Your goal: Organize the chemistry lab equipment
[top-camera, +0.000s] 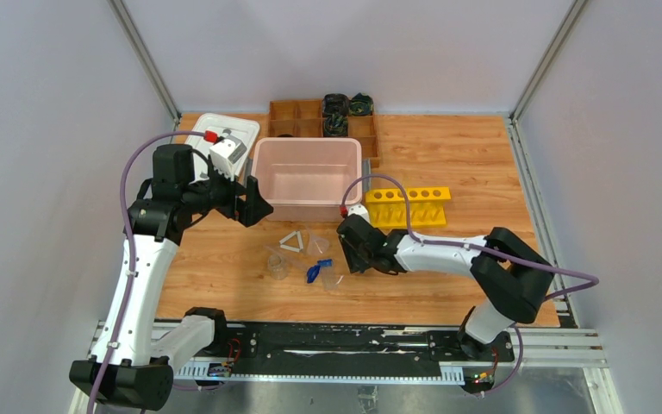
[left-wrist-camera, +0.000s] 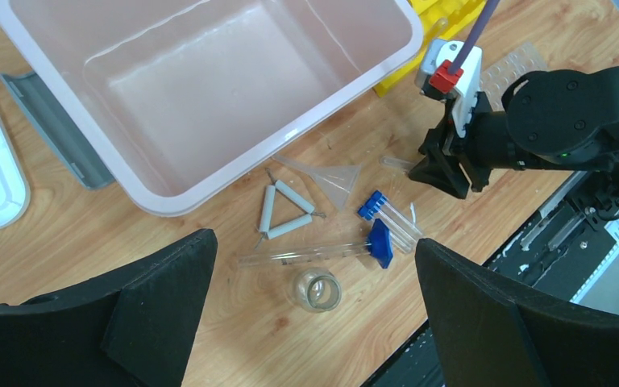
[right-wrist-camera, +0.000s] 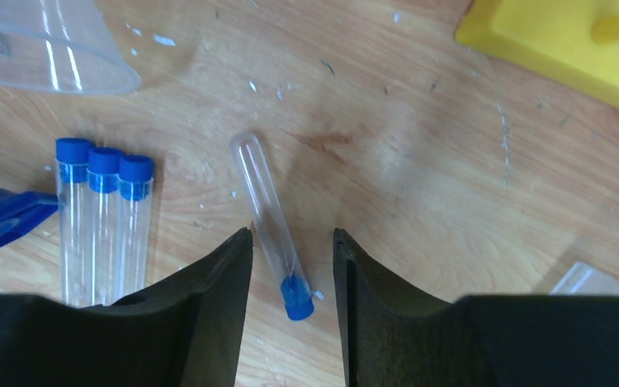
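Black fingers of my right gripper point(right-wrist-camera: 292, 242) close to lens, part way apart; one clear tube point(right-wrist-camera: 267, 218) with blue cap lying loose between them, not pinched. My left gripper point(left-wrist-camera: 314, 239) spread wide above table point(left-wrist-camera: 48, 234), holding nothing. On wood just in front of pink tub point(left-wrist-camera: 179, 203): one clear funnel point(left-wrist-camera: 334, 179), one white triangle point(left-wrist-camera: 284, 211), one little round beaker point(left-wrist-camera: 316, 290), three more capped tubes point(right-wrist-camera: 103, 226) side by side, one small blue piece point(left-wrist-camera: 381, 242).

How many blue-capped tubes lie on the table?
4. Three tubes lie side by side beside the blue piece; a fourth tube lies loose inside the open right gripper. Others may be hidden.
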Motion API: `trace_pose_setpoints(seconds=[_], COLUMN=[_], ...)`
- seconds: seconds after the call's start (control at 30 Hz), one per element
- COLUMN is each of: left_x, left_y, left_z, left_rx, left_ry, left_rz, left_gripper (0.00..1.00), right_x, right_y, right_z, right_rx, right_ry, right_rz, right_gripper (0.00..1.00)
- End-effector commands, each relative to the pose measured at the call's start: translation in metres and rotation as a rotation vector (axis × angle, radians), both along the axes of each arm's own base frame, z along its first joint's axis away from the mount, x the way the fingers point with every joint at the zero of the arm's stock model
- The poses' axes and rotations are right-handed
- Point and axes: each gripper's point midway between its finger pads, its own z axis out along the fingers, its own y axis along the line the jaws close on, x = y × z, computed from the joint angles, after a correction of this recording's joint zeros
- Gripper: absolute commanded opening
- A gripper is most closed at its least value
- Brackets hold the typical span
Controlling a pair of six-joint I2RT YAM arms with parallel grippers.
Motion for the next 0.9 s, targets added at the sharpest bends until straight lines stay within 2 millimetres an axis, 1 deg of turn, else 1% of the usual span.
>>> trace_pose_setpoints(seconds=[0.0,0.07,0.13,0.23,0.27,0.33,0.43,0.53,0.67,0.77,0.87], left_x=[-0.003,-0.003,-0.003,-0.005,-0.006,-0.009,-0.017,-0.026,-0.045,-0.053,-0.062], left_y=[-0.001,-0.001,-0.001,-0.001,-0.002,-0.004,-0.011,-0.018,-0.029,-0.035,-0.034], left_z=[0.0,0.0,0.0,0.001,0.001,0.002,0.003,0.005,0.013,0.017,0.016], left_rx=[0.003,0.006,0.007,0.009,0.01,0.008,0.007,-0.002,-0.006,0.007,0.149], left_ry=[-0.013,-0.014,-0.016,-0.029,-0.034,-0.049,-0.089,-0.142,-0.261,-0.313,-0.429], left_rz=[-0.014,-0.013,-0.014,-0.027,-0.037,-0.064,-0.143,-0.237,-0.395,-0.477,-0.585], left_gripper=[1.0,1.0,1.0,1.0,1.0,1.0,1.0,1.0,1.0,0.99,0.99], right_x=[0.011,0.01,0.008,0.004,0.002,0.0,-0.004,-0.011,-0.026,-0.04,-0.053], right_y=[0.011,0.012,0.013,0.012,0.012,0.01,0.009,0.014,0.034,0.053,0.071], right_z=[0.0,-0.005,-0.008,-0.005,-0.002,0.008,0.033,0.068,0.121,0.158,0.188], right_rx=[0.021,0.013,0.014,0.03,0.041,0.066,0.121,0.212,0.383,0.498,0.593], right_ry=[0.005,0.021,0.034,0.043,0.041,0.03,0.002,-0.026,-0.044,-0.024,0.023], right_rz=[0.015,0.021,0.022,0.022,0.024,0.028,0.04,0.092,0.213,0.319,0.419], right_gripper=[0.43,0.35,0.2,0.05,0.01,0.0,0.0,0.0,0.0,0.0,0.0])
